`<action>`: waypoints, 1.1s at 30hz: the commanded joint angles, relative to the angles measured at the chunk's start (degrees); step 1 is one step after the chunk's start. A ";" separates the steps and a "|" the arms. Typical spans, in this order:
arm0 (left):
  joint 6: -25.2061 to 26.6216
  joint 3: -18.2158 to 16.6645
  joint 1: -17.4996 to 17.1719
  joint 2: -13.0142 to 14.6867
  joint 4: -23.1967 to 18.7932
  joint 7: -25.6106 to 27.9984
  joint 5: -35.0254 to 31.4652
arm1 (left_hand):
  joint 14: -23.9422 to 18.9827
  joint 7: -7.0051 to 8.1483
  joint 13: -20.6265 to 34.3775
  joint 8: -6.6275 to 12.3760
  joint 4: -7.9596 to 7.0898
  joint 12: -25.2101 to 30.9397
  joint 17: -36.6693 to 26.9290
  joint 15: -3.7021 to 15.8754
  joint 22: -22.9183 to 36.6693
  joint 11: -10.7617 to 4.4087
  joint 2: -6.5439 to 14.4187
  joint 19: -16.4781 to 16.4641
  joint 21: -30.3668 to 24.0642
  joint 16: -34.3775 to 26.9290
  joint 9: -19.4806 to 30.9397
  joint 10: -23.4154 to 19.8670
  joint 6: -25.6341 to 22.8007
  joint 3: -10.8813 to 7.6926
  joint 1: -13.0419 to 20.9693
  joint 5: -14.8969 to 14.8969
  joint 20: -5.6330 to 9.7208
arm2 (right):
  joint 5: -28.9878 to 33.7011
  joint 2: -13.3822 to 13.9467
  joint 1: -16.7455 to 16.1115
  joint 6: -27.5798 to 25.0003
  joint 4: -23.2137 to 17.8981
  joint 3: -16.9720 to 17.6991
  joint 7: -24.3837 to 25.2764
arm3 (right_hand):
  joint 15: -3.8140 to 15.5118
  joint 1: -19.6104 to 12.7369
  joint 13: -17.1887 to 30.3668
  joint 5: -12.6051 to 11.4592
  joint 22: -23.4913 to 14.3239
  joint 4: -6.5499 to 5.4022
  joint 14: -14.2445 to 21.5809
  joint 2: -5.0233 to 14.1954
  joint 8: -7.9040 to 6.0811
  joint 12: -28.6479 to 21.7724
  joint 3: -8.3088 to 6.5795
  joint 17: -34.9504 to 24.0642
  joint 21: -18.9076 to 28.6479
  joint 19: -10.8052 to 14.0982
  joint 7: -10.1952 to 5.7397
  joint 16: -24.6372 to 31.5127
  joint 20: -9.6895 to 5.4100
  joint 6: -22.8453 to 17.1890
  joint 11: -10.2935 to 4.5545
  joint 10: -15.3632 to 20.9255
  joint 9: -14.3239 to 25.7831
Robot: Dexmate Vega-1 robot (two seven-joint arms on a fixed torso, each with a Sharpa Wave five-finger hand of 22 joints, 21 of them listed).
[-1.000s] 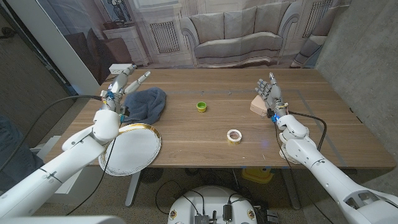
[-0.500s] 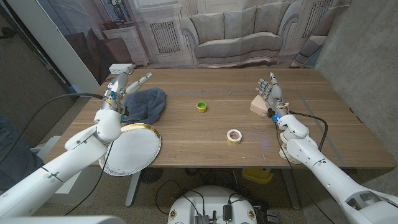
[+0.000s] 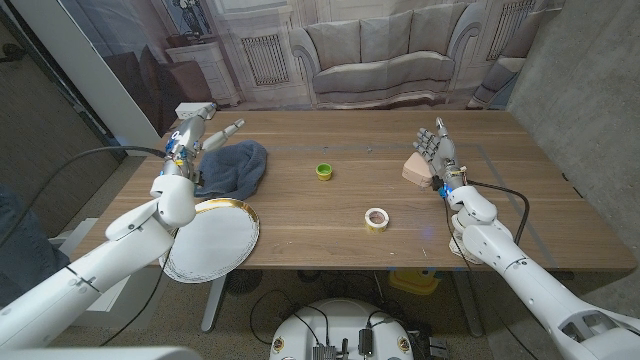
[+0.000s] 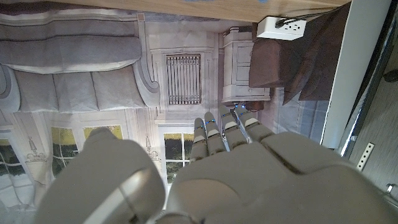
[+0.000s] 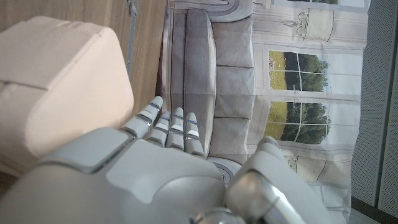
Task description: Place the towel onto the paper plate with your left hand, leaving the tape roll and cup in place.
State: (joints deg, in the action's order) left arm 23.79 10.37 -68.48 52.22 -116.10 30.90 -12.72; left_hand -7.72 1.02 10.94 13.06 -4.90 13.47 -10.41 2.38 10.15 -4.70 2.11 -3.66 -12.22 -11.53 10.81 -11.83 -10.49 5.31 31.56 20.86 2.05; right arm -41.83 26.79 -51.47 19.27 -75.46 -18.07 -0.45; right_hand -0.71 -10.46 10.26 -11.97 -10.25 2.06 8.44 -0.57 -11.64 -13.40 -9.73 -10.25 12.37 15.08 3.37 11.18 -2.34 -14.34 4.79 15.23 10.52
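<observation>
Head view: the towel (image 3: 232,168) is a dark blue-grey cloth, crumpled into a soft heap on the table's (image 3: 330,235) far left part. The left hand (image 3: 198,135) is raised at the towel's far left edge, fingers spread and reaching out, holding nothing. The plate (image 3: 212,240), white with a gold rim, lies just in front of the towel at the near left edge, partly over the table's edge, with the left forearm passing over its left side. The small green cup (image 3: 324,171) stands near the middle, well apart from the towel. The tape roll (image 3: 377,218) lies nearer the front, right of centre. A tan block (image 3: 416,169) sits at the right, with the right hand (image 3: 434,150) upright just beside it, fingers apart and empty.

Left wrist view: the left hand (image 4: 217,168) shows its palm, fingers extended side by side, nothing in them. A white power strip (image 4: 283,27) lies at the table edge.

Right wrist view: the right hand (image 5: 155,168) has straight fingers, empty, with the block (image 5: 59,93) close beside it.
</observation>
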 commanded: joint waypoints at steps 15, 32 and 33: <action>11.79 4.25 3.17 4.09 -3.59 -4.80 -4.86 | -1.60 0.41 0.11 0.08 0.51 -0.20 -0.06 2.11 0.09 -0.51 0.15 -1.25 0.05 -0.17 0.09 -1.74 -1.61 0.37 1.07 0.82 3.90 | -0.36 -0.02 -1.08 0.33 -0.46 0.39 0.78 | -0.55 -0.10 0.28 0.10 -0.33 0.40 0.33 0.09 0.16 0.30 0.04 -0.23 -0.32 -0.02 -0.32 -0.37 -0.77 -0.01 0.17 0.17 0.21; 14.29 4.02 3.26 6.12 -5.04 -7.23 -3.21 | -1.95 0.52 0.11 0.06 0.74 -0.30 -0.04 2.27 0.07 -0.77 -0.27 -1.37 0.12 -0.12 0.09 -1.98 -1.96 0.64 1.37 0.99 3.63 | -0.21 0.61 -1.40 -0.10 -1.04 0.41 0.76 | -0.64 -0.10 0.30 0.12 -0.33 0.50 0.34 -0.02 0.21 0.39 0.20 -0.24 -0.42 -0.10 -0.38 -0.40 -0.68 -0.03 0.32 0.22 0.22; 14.70 4.04 3.33 6.21 -5.20 -7.45 -3.10 | -1.95 0.55 0.11 0.03 0.77 -0.32 -0.04 2.23 0.07 -0.78 -0.32 -1.36 0.13 -0.11 0.09 -1.96 -1.90 0.67 1.39 1.00 3.69 | -0.28 0.62 -1.48 -0.26 -1.23 0.45 0.95 | -0.62 -0.10 0.30 0.12 -0.33 0.50 0.34 -0.03 0.21 0.41 0.20 -0.24 -0.43 -0.11 -0.37 -0.40 -0.65 -0.04 0.21 0.17 0.22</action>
State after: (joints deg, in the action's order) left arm 36.42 14.40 -65.35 57.20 -120.31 24.98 -16.89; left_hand -9.28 1.53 10.95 13.06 -4.43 13.47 -10.41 2.25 10.15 -5.21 1.94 -4.47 -12.22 -11.53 10.80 -13.38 -12.04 5.78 32.62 21.62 2.05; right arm -42.08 27.07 -52.67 19.54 -76.14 -17.70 0.31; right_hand -1.02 -10.45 10.26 -11.97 -10.26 2.30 8.76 -0.58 -11.43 -13.05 -9.49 -10.25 11.97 15.08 3.37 10.76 -2.34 -14.34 4.80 15.23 10.52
